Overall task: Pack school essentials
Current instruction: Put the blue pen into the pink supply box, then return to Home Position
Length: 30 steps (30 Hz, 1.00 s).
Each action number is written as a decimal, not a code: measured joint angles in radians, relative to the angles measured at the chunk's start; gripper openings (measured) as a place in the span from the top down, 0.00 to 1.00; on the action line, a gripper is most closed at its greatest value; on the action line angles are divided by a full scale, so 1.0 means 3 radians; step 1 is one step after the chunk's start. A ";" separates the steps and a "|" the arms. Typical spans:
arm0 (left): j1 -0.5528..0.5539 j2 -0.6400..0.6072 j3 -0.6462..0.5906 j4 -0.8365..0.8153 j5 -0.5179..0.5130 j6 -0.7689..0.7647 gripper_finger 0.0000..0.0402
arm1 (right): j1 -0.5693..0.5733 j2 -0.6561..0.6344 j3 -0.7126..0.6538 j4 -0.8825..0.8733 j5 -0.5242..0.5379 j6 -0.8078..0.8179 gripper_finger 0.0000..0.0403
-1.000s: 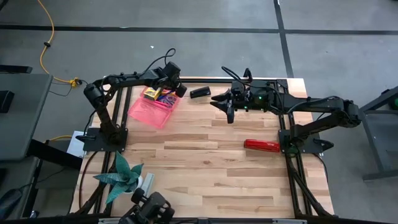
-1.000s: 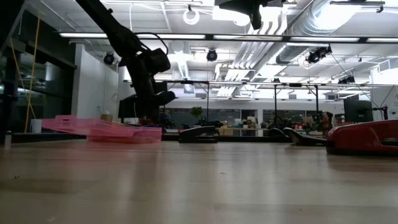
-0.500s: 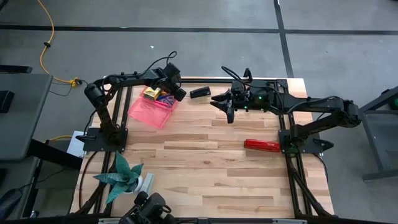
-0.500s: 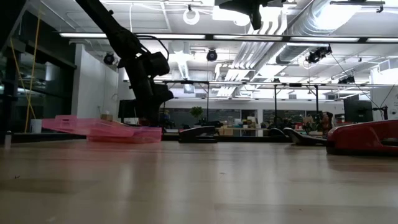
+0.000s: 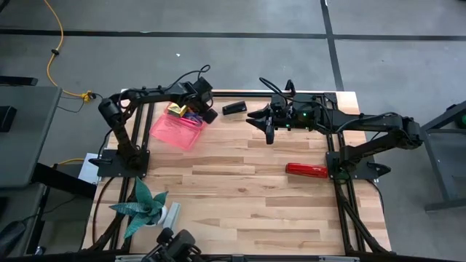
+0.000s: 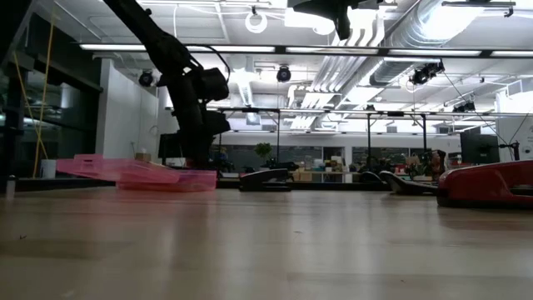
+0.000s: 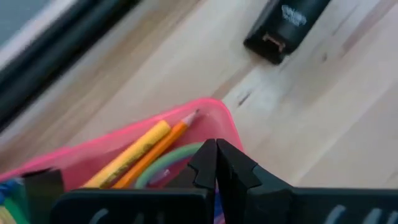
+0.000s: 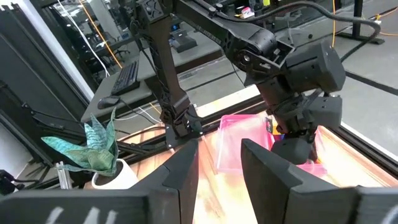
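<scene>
Around the translucent pink plastic tray (image 5: 177, 128), which lies flat on the pale butcher-block wood bench (image 5: 240, 196) at its far left, several other things sit on the boards. A small black wedge-shaped device (image 5: 234, 108) rests just beside the tray toward the right arm, and a long red bar-shaped item (image 5: 306, 170) lies well apart from the tray near the right arm's base. A teal paper-leaf plant in a white pot (image 5: 144, 204) stands near the bench's front edge, well clear of the tray. The left gripper (image 5: 206, 111) is down at the tray's far corner, its dark fingers (image 7: 208, 163) pressed together tip to tip just over the tray's rounded pink rim. Inside the tray, beside that corner, lie a thin yellow pencil (image 7: 132, 154) and a thin orange pencil (image 7: 160, 149) side by side, touching, points toward the corner. A green loop handle (image 7: 166, 163) curves right under the fingers, and a small yellow-green crayon box (image 5: 177, 109) sits at the tray's far edge. The right gripper (image 5: 266, 125) hangs over the bench beyond the black device from the tray, its flat dark fingers (image 8: 179, 177) spread apart and holding nothing.
</scene>
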<state>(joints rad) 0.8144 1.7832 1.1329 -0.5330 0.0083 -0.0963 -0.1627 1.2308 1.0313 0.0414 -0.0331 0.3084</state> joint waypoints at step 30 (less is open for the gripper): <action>-0.1243 -0.2608 -0.1047 0.2480 0.0466 -0.0440 1.00 | 0.0000 -0.0542 0.0000 -0.0350 -0.0007 -0.0570 0.72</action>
<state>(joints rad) 0.4416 1.0009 0.8187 0.2111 0.1483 -0.2284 -0.1627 1.0683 1.0313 -0.0635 -0.0351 0.1375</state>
